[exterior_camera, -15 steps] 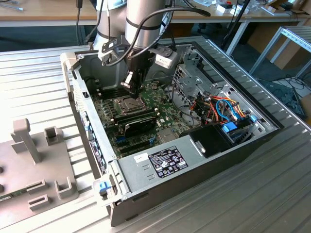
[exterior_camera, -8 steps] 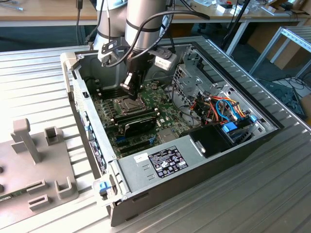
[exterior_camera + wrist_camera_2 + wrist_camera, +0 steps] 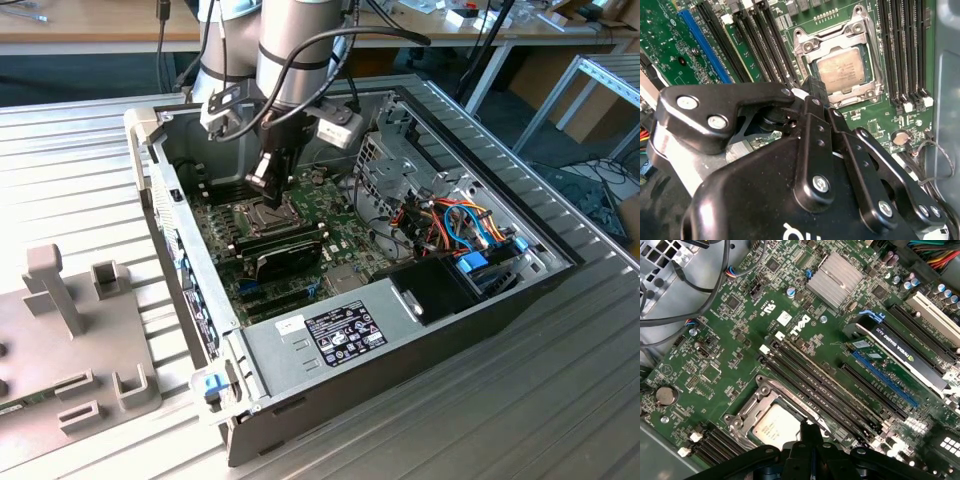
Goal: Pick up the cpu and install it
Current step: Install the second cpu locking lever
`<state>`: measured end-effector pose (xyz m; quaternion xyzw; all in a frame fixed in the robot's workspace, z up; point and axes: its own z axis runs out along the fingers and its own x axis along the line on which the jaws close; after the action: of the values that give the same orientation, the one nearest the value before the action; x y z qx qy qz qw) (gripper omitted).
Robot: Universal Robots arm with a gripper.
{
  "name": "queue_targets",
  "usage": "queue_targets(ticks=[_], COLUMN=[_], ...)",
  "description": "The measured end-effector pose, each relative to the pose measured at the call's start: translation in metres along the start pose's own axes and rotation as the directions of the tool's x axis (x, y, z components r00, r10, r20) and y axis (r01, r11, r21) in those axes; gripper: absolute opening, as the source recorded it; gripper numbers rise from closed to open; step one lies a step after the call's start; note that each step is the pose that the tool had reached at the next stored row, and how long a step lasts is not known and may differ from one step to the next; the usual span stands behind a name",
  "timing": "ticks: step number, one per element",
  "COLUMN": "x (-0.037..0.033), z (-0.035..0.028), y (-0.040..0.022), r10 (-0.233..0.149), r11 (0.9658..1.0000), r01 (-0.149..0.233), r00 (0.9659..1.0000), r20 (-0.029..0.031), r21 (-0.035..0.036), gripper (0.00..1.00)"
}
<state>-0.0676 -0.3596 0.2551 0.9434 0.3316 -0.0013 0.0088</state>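
Chip: the cpu lay flat in the socket on the green motherboard; its pale metal top faced up, seen in both wrist views; nothing rested on it.
Tool: the gripper hung just above the socket's edge, beside the chip; its fingers stood close together, narrow, with nothing between them.
Surroundings: long black memory slots ran on either side of the socket; a silver heatsink sat further along the board.
Case: the open computer case lay on a ribbed metal table; the arm reached down into it.
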Motion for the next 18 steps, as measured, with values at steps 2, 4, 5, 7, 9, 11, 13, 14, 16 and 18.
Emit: queue_targets(ticks=[2,4,5,7,9,11,13,14,16,18], x=[-0.0005,-0.0022,-0.0031,-0.0042,-0.0042,-0.0044,-0.0071,-0.0079,-0.0084,-0.0086], z=[-0.0001,0.0000,0.0000,0.0085,0.0085,0.0085,0.0087,0.0089,0.0090,0.0091], y=[0.0004,0.0025,0.0037,0.0050,0.0050,0.0049,0.0027,0.0020,0.0016,0.0015], r10=[0.000,0.000,0.000,0.000,0.000,0.000,0.000,0.000,0.000,0.000], r11=[1.0000,1.0000,1.0000,0.9999,0.9999,0.9999,0.9999,0.9999,0.9999,0.9999], r01=[0.000,0.000,0.000,0.000,0.000,0.000,0.000,0.000,0.000,0.000], r00=[1.0000,1.0000,1.0000,1.0000,1.0000,1.0000,1.0000,1.0000,1.0000,1.0000], r20=[0.0003,-0.0005,-0.0011,-0.0054,-0.0056,-0.0060,-0.0060,-0.0060,-0.0058,-0.0059], r21=[-0.0001,0.0008,0.0014,0.0124,0.0128,0.0133,0.0133,0.0133,0.0132,0.0133], gripper=[0.11,0.11,0.11,0.11,0.11,0.11,0.11,0.11,0.11,0.11])
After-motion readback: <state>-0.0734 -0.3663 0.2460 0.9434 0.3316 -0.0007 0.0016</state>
